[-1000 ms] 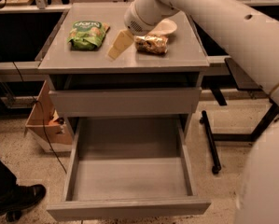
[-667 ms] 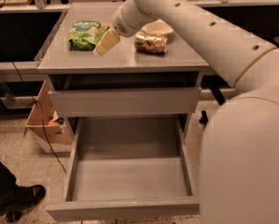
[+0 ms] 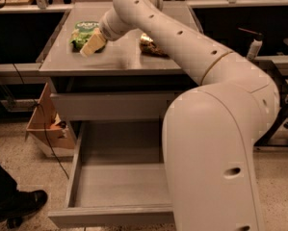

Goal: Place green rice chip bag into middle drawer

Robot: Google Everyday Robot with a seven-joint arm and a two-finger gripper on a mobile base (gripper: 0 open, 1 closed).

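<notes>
The green rice chip bag (image 3: 82,34) lies at the back left of the grey cabinet top (image 3: 114,61). My gripper (image 3: 92,45) is low over the cabinet top at the bag's right front edge, overlapping it; I cannot tell if it touches the bag. The middle drawer (image 3: 118,183) is pulled out wide below, its flat bottom bare. My arm hides the drawer's right part.
A brown-gold shiny packet (image 3: 152,46) lies right of the gripper, partly behind my arm. The top drawer's front (image 3: 110,106) is shut. An open cardboard box (image 3: 44,125) stands left of the cabinet. A person's black shoe (image 3: 19,204) is at the lower left.
My gripper has moved left across the cabinet top, from beside the brown-gold packet to the green bag. My arm now fills the right of the view.
</notes>
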